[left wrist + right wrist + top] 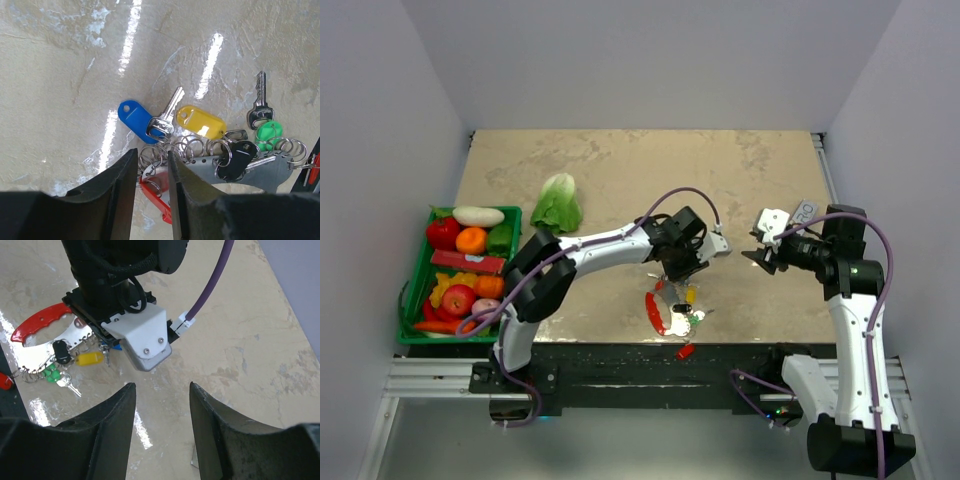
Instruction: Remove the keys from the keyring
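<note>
- The left gripper is hanging low over the bunch, its two dark fingers standing a narrow gap apart
- A loop of the keyring and part of a red handle are showing in that gap, but I cannot tell whether the pads are pressing on them
- The right gripper is hovering over bare table with its jaws apart and nothing between them, well apart from the bunch and facing the left arm's wrist
- The keys are lying fanned out on the table just beyond the left fingers
- From left to right they are showing a blue tag with a silver key across its end, then yellow, black and green tags
- All of them are hanging from a string of small silvery rings running along a flat grey metal plate
- In the right wrist view a curved red handle is adjoining that plate
- From above, the bunch is lying close to the table's near edge, between the two arms
- A green basket is sitting at the table's left edge, holding toy produce
- In it are lying a white radish, a red apple, an orange, a second apple and a carrot, among other pieces
- A lettuce is lying on the table just beside the basket's far right corner
</note>
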Tool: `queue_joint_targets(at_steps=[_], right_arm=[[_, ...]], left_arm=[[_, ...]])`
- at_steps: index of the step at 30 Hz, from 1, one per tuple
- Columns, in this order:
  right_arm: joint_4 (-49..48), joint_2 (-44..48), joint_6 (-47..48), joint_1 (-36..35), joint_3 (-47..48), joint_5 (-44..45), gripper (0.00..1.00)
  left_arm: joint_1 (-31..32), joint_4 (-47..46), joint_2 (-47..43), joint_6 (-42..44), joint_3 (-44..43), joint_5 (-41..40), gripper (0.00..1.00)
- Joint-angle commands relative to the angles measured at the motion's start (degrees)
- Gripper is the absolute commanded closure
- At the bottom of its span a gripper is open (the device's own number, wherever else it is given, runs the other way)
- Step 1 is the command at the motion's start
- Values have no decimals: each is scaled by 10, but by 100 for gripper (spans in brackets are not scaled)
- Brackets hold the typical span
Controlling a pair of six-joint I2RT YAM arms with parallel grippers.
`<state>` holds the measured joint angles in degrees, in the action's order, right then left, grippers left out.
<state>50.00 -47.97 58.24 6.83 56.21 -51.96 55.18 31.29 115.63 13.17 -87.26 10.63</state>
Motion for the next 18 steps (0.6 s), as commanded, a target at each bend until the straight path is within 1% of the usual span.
queue_joint_targets(at_steps=[1,13,18], right_arm=[[8,6,-6,2,0,-6,50],[17,9,-2,2,2,-5,50],[16,15,-2,2,1,-8,50]], left_arm=[[8,2,14,13,4,-9,66],[9,-1,34,10,2,-30,68],[9,0,32,7,2,-37,70]])
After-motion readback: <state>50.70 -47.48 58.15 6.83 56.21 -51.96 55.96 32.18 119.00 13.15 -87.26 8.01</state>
